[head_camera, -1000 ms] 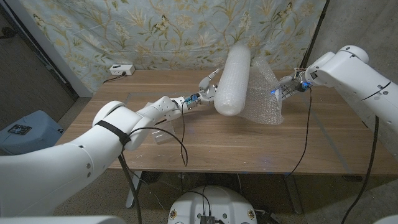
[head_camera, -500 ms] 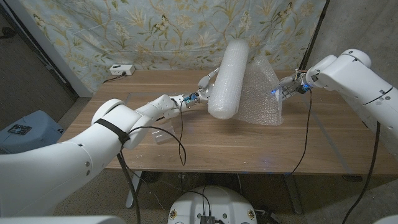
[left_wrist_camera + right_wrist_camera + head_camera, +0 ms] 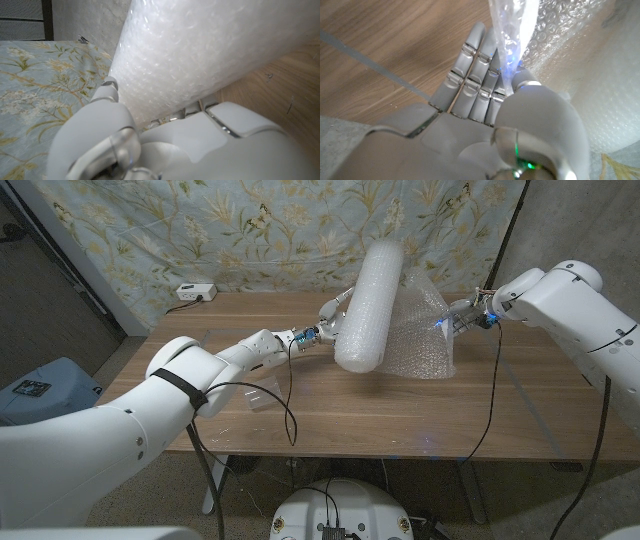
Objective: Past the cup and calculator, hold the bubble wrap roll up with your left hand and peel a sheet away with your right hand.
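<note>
So left hand (image 3: 333,320) grips the tilted roll (image 3: 369,305), right hand (image 3: 458,319) pinches the sheet (image 3: 420,335); power strip (image 3: 195,292) sits by the floral curtain (image 3: 250,225).

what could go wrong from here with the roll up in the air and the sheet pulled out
The left hand grips the bubble wrap roll only at its side, tilted above the table, so it may slip or swing down. The right hand pinches just the sheet edge, which may slide out or tear as the pull goes on.
</note>
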Robot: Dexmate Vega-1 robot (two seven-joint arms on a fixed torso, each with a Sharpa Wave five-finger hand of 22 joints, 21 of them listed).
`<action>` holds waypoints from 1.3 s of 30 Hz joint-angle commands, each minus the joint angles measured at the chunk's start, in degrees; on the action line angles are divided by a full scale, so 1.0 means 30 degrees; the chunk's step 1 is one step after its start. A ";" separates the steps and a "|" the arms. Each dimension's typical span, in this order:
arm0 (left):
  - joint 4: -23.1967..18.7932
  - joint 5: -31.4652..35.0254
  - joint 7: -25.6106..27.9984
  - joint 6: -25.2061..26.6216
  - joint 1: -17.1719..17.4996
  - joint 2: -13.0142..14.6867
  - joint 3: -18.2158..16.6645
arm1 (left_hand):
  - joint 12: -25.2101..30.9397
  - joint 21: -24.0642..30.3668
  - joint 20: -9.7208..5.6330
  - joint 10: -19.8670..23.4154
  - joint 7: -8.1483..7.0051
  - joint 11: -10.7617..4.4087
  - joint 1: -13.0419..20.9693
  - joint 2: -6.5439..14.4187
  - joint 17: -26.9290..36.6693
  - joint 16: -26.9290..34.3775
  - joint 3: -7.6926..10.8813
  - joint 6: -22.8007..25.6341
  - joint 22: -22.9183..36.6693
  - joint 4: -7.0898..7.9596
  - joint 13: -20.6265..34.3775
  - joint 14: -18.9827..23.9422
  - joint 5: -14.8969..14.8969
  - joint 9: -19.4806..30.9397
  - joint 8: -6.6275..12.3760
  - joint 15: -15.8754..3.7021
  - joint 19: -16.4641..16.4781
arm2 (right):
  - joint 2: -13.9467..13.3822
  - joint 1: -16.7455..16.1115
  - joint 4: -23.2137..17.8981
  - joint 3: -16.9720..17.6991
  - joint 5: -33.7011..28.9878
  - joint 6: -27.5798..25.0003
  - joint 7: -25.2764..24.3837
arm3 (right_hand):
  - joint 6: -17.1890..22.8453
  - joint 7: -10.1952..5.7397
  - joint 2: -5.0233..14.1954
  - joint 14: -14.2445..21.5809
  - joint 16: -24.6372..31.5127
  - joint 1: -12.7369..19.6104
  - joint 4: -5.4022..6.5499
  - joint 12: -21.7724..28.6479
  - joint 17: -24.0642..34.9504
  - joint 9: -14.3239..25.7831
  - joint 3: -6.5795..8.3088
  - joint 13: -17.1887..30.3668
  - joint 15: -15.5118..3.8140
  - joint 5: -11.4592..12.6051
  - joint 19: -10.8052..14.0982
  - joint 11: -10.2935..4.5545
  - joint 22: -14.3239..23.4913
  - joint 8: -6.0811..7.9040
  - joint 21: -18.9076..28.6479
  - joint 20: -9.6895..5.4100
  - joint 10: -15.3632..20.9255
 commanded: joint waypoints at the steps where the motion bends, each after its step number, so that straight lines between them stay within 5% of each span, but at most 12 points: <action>1: 0.0089 -0.0083 -0.0197 -0.0275 0.0060 0.0037 -0.0152 | -0.0051 -0.0025 -0.0062 -0.0161 -0.0071 0.0035 -0.0114 -0.0159 0.0070 -0.0021 0.0015 -0.2691 0.0062 -0.0031 0.0048 -0.0123 0.0004 -0.0008 0.0061 0.0031 -0.0112 | -0.0153 0.0201 -0.0049 -0.0042 -0.0123 -0.0422 0.0046 | 0.0104 0.0119 0.0072 0.0069 -0.0089 0.0265 -0.0036 0.0054 0.0100 0.0091 0.0184 0.0071 -0.0155 0.0085 -0.0053 -0.0051 0.0007 -0.0039 0.0187 -0.0027 -0.0007; 39: -0.0090 -0.0382 -0.0807 -0.0461 0.0480 0.0106 -0.0358 | -0.0104 -0.0004 -0.0061 -0.0397 -0.0070 0.0029 -0.0267 0.0083 0.0072 -0.0032 0.0126 -0.3197 0.0068 0.0018 -0.0007 -0.0270 0.0010 -0.0020 0.0060 0.0038 -0.0003 | -0.1200 -0.0028 0.0006 0.0829 -0.0387 -0.0926 0.0417 | 0.0027 0.0207 0.0211 0.0187 -0.0524 0.0373 -0.0035 0.0068 0.0624 0.0367 0.0433 0.0203 -0.0182 0.0092 -0.0350 -0.0029 -0.0044 -0.0136 0.0769 -0.0080 -0.0143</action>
